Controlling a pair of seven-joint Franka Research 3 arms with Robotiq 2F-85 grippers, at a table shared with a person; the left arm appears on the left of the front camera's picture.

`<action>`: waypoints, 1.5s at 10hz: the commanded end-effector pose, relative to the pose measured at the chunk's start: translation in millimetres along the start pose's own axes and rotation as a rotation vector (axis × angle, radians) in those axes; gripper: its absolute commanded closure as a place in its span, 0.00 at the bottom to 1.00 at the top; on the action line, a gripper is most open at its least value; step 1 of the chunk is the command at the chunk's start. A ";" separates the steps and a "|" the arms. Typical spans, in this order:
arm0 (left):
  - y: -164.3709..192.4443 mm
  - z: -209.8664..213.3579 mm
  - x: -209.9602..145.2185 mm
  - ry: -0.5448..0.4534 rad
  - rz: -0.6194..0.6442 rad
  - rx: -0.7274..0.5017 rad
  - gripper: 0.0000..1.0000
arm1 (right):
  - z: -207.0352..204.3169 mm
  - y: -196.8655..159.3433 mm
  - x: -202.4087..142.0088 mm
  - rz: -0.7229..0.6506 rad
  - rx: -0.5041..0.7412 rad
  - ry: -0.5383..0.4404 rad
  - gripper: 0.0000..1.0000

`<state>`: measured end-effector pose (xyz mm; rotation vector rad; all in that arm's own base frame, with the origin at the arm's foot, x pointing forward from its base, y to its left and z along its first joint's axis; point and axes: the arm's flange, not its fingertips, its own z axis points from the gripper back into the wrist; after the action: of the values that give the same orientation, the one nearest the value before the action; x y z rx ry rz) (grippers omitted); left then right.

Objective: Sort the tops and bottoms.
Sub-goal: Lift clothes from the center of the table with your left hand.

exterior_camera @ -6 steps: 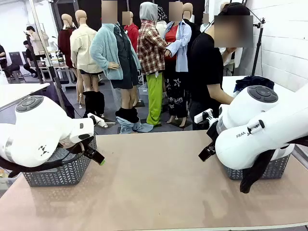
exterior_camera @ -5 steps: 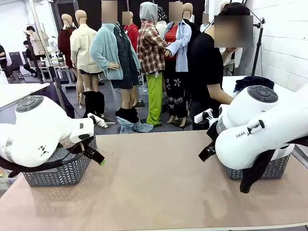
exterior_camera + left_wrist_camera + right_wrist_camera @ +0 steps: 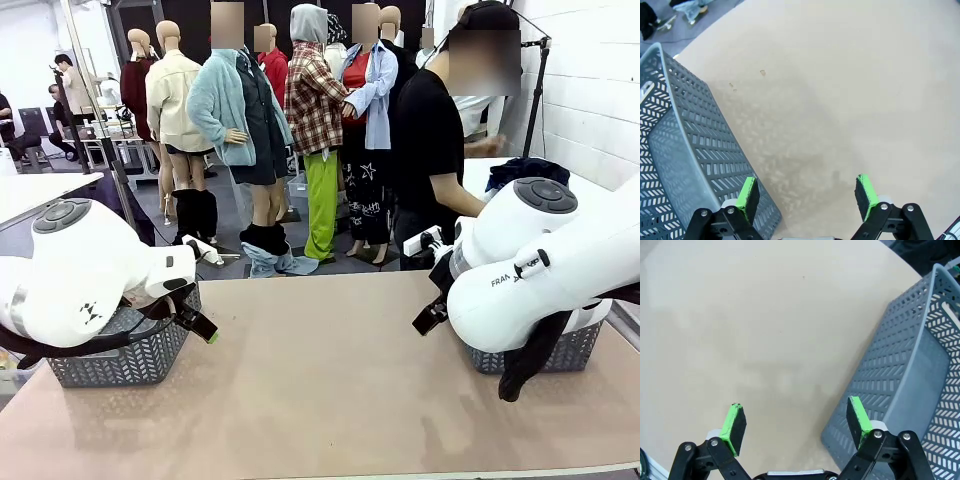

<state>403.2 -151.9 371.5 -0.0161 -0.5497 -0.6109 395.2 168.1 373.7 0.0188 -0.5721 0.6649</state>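
Note:
A very dark navy heap, seemingly the bottoms (image 3: 526, 170), lies on the white side table at the back right, next to the person (image 3: 432, 150) in a black t-shirt. The tops are out of view. My left gripper (image 3: 205, 331) hangs open over the tan table beside the left grey basket (image 3: 130, 355); the left wrist view shows its green pads (image 3: 747, 192) wide apart with nothing between them (image 3: 806, 194). At the inner side of the right grey basket (image 3: 575, 350), my right gripper (image 3: 429, 317) is also open and empty (image 3: 796, 421).
In the left wrist view the left basket (image 3: 680, 150) has no contents that I can see, and the same holds for the right basket (image 3: 910, 370) in the right wrist view. The tan tabletop (image 3: 330, 380) stretches between the baskets. The person stands at the back, right of centre.
The person's head and upper body have shifted slightly toward the side table. Both arms and grippers are where they were.

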 end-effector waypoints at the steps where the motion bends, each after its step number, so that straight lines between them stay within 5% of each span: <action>1: 0.7 0.0 -0.2 0.000 0.002 0.000 0.00 | 0.0 -0.1 -0.1 -0.001 0.000 0.000 0.00; 7: -0.1 0.0 0.0 0.000 0.000 0.000 0.00 | 3.0 0.3 1.1 -0.034 -0.041 -0.003 0.00; 12: -17.9 78.2 28.5 -0.317 -0.127 0.018 0.00 | 62.7 15.5 23.2 0.040 -0.121 -0.223 0.00; 15: 29.4 149.6 45.6 -0.420 -0.072 0.247 0.00 | 132.5 -10.5 25.7 -0.073 -0.324 -0.356 0.00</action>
<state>381.3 -148.1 514.0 0.0292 -0.9971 -0.6673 372.2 160.2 506.5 -0.0782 -0.9670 0.5918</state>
